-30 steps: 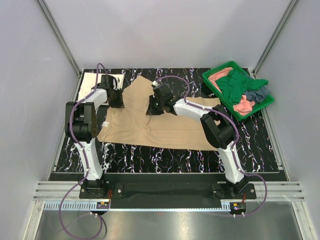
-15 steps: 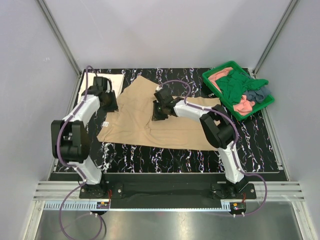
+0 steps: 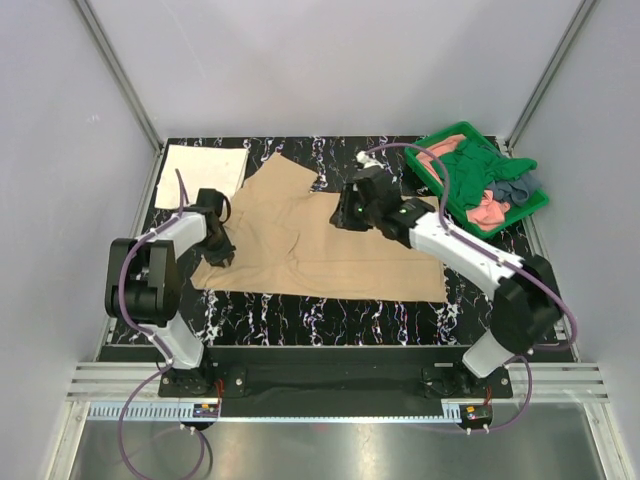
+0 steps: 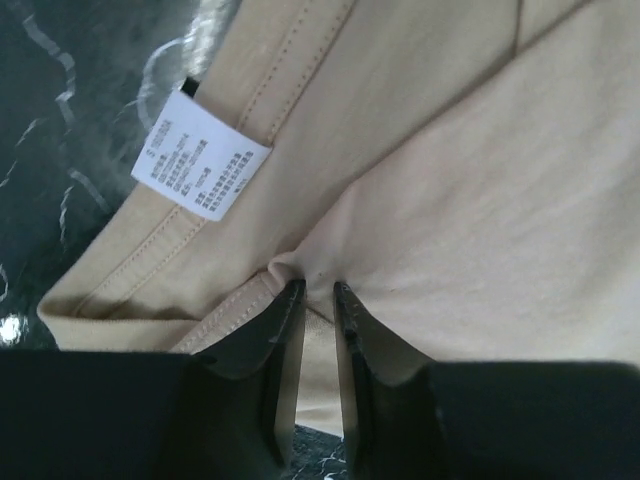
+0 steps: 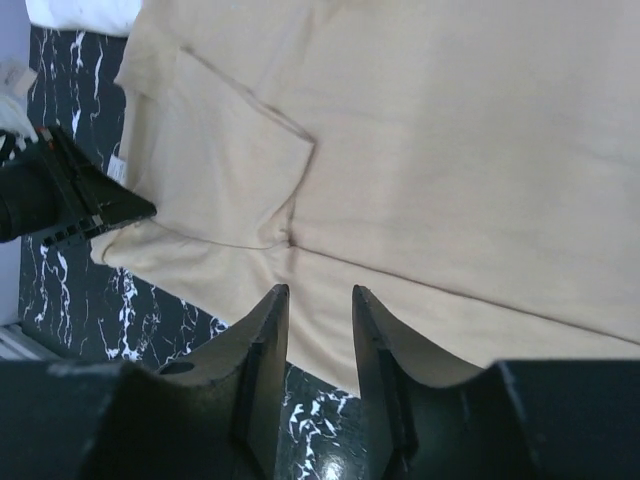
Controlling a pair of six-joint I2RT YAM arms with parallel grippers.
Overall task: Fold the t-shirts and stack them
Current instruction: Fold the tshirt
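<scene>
While the tan t-shirt (image 3: pixel 340 250) lies spread mostly flat across the middle of the black marbled desk (image 3: pixel 330 318), w/ its long near edge running left to right, the left gripper (image 4: pixel 315 290) is down on the shirt's near-left part. Wrist view: jaws almost together, only a thin slit btwn them, tips nipping a small pucker of tan cloth, creases running out from that spot. Just left of the tips runs a stitched hem band, and a white care label (image 4: pixel 200 165) lies by it, print too small to read, next to bare desk. A flap of the shirt is folded in over the body on its left half. Farther in, approx mid-desk, the right gripper (image 5: pixel 318 292) hangs above the shirt, clear of it: jaws parted w/ a plain gap, nothing held, flat cloth visible through the gap. Far-left corner: cream-white t-shirt (image 3: pixel 203 175), folded into a neat rectangle, just beside the tan one; can't tell if touching. Far-right corner: green tray (image 3: pixel 437 137), set at an angle, holding a loose heap: dark green t-shirt (image 3: pixel 475 170) on top, salmon-pink t-shirt (image 3: pixel 487 212) under it, grey-blue t-shirt (image 3: pixel 515 188) at the tray's right side.
</scene>
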